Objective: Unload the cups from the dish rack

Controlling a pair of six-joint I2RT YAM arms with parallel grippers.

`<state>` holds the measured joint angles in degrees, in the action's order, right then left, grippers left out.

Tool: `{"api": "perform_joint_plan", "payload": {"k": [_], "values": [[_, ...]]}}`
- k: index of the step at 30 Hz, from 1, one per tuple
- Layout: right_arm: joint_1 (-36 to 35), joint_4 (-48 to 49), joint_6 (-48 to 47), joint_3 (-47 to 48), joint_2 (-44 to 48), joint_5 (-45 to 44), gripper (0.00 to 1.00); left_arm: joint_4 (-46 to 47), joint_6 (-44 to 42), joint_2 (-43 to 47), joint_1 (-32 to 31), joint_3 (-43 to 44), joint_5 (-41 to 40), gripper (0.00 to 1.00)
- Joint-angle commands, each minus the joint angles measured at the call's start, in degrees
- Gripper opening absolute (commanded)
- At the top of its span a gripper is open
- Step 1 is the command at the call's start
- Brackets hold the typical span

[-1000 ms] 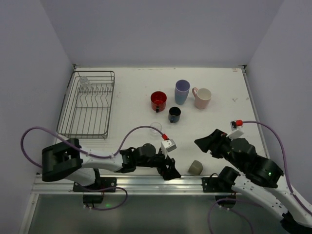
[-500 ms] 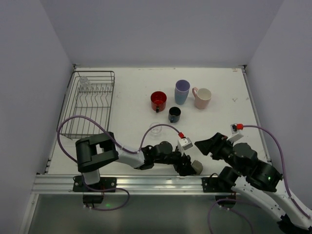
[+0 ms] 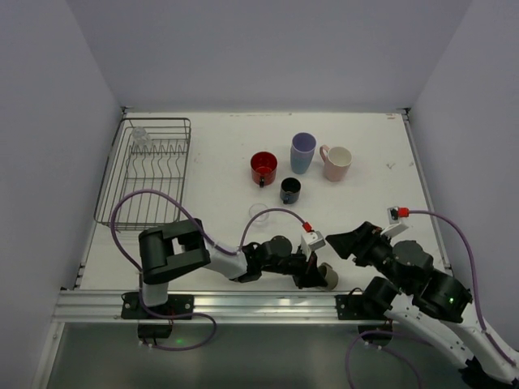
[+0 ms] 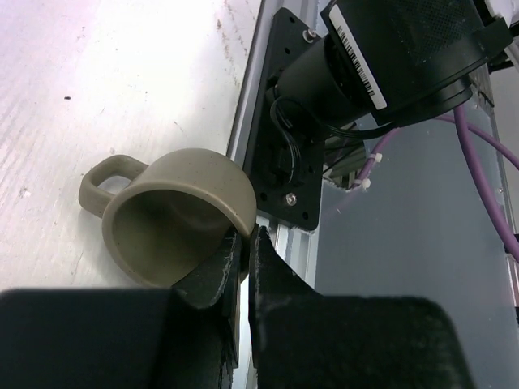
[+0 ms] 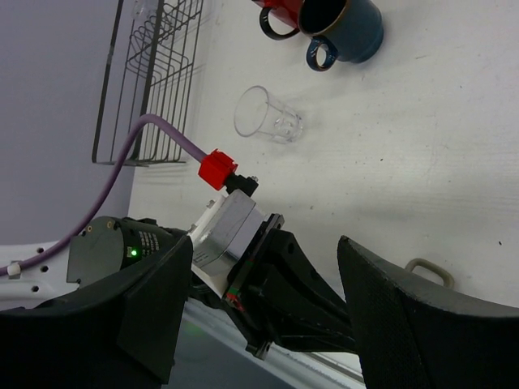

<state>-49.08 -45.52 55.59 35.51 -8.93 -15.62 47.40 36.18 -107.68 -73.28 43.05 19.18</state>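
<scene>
A beige-olive mug (image 3: 328, 278) (image 4: 174, 212) lies on its side at the table's near edge. My left gripper (image 3: 316, 274) (image 4: 246, 237) is shut on its rim, one finger inside and one outside the wall. My right gripper (image 3: 345, 241) (image 5: 266, 241) hangs open just right of it and holds nothing; only the mug's handle (image 5: 430, 270) shows in its view. The dish rack (image 3: 108, 174) (image 5: 146, 81) at the back left holds one clear glass (image 3: 140, 135). On the table stand a red mug (image 3: 263, 168), a lavender tumbler (image 3: 302, 152), a pink mug (image 3: 336, 163) and a dark blue cup (image 3: 290, 190).
Another clear glass (image 3: 259, 214) (image 5: 268, 117) stands upright on the table between the dark blue cup and my left arm. A metal rail (image 3: 243, 306) and the right arm's base (image 4: 389, 57) run close by the near side of the olive mug. Purple cables loop over the near table.
My left arm has reached right along the near edge to the olive mug, and its jaws have gone from open to shut on the rim. The right arm has barely shifted.
</scene>
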Motion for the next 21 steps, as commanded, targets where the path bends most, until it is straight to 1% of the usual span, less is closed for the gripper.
{"api": "perform_joint_plan", "payload": {"k": [1,4,7,8,9,10,12,14,15,16,18,19,21], "values": [[-0.1,0.3,0.0,-0.2,1.1,-2.1,0.74,2.1,-2.2,4.8,0.0,-0.6,-2.1,0.00],[0.0,0.5,-0.1,-0.3,1.4,-2.0,0.74,1.8,-2.4,9.0,0.4,-3.4,-3.6,0.00],[-0.1,1.7,-1.0,-0.7,2.0,-0.7,0.75,4.7,-0.5,13.3,1.5,-7.6,-4.2,0.00],[-0.1,2.7,-2.2,-1.0,2.2,0.1,0.76,7.2,0.0,14.4,2.0,-8.8,-4.3,0.00],[-0.1,5.2,-3.0,-1.9,2.4,2.8,0.78,7.9,0.5,15.6,2.2,-10.8,-4.4,0.00],[-0.1,6.3,-4.0,-2.3,2.3,4.4,0.80,6.8,0.0,18.0,2.3,-11.3,-4.7,0.00],[-0.1,8.0,-4.6,-2.6,0.9,7.2,0.82,2.1,-3.4,20.7,2.3,-11.0,-5.7,0.00],[-0.1,7.6,-5.7,-2.1,-3.4,8.1,0.84,-5.3,-7.3,24.6,2.3,-10.6,-8.0,0.00],[-0.1,7.3,-6.0,-1.4,-5.5,8.8,0.84,-7.1,-8.6,25.8,2.3,-10.7,-8.5,0.00],[-0.1,7.0,-7.0,-0.9,-9.9,10.4,0.84,-11.0,-9.8,28.5,2.3,-10.7,-10.1,0.00],[-0.1,5.9,-8.2,1.5,-14.9,11.8,0.83,-15.3,-13.3,30.9,2.3,-10.4,-12.2,0.00],[-0.1,5.2,-9.7,2.5,-19.2,12.6,0.82,-18.6,-14.4,33.4,2.3,-10.4,-14.2,0.00],[-0.2,3.2,-10.9,5.5,-22.6,12.3,0.81,-21.6,-16.8,36.1,2.3,-10.4,-17.1,0.00]]}}
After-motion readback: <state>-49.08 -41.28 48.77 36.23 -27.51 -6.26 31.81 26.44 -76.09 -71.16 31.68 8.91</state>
